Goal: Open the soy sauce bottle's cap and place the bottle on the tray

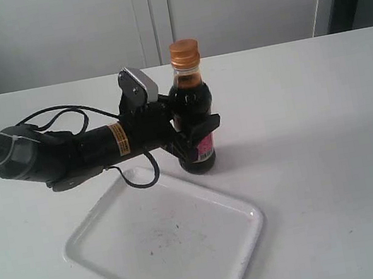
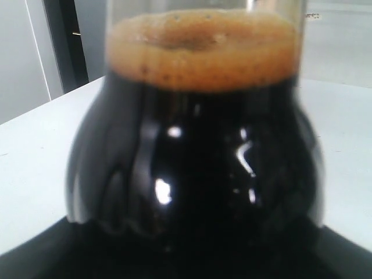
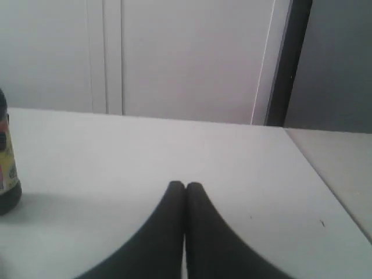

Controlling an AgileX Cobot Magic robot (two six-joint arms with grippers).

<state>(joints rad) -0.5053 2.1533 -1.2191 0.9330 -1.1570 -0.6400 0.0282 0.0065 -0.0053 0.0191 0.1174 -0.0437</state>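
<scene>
The soy sauce bottle [image 1: 190,103] stands upright just beyond the far edge of the tray [image 1: 191,253]. Its orange-gold cap [image 1: 184,52] is down on the neck. My left gripper [image 1: 195,136] reaches in from the left and is shut on the bottle's body at the label, one finger [image 1: 204,126] crossing the front. In the left wrist view the bottle [image 2: 197,157] fills the frame, with dark liquid, foam on top, and the fingers lost in the dark. My right gripper [image 3: 185,186] is shut on nothing above bare table, with the bottle [image 3: 7,168] at the frame's edge.
The white table [image 1: 313,125] stretches bare to the right of the bottle. The left arm [image 1: 53,158] and its cable lie across the table behind the tray's left part. White cabinet doors [image 1: 221,5] stand behind the table.
</scene>
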